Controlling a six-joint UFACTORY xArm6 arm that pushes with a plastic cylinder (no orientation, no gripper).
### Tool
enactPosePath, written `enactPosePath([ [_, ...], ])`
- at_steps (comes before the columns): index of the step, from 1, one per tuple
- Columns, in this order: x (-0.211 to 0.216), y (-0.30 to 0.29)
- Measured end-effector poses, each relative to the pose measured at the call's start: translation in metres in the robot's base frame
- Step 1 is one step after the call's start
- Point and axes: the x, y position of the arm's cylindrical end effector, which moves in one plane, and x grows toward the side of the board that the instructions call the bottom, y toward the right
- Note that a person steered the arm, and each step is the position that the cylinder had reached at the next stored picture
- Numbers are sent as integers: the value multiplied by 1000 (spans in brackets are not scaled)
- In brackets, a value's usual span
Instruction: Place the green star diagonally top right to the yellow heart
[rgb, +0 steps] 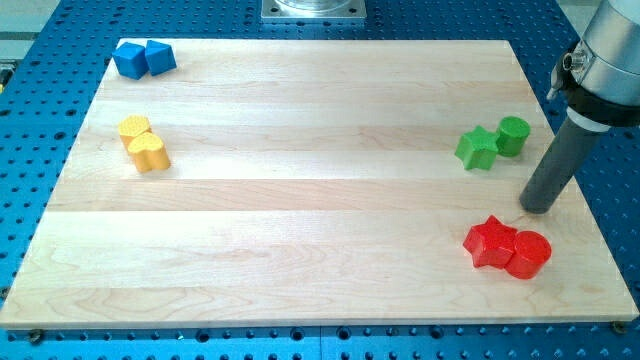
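Observation:
The green star (478, 148) lies at the view's right, touching a green cylinder (513, 135) on its right. The yellow heart (149, 152) lies far off at the view's left, touching a yellow block (134, 128) just above it. My tip (538, 208) rests on the board at the view's right, below and to the right of the green star and apart from it, just above the red blocks.
A red star (491, 241) and a red cylinder (528, 254) touch each other at the lower right. Two blue blocks (143, 58) sit together at the top left corner. The wooden board (320, 290) lies on a blue perforated table.

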Motion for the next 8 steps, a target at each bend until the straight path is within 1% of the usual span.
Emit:
enactPosePath([
  [2,0,8],
  [3,2,40],
  [4,-9,58],
  [5,-38,52],
  [7,-61,101],
  [8,-92,96],
])
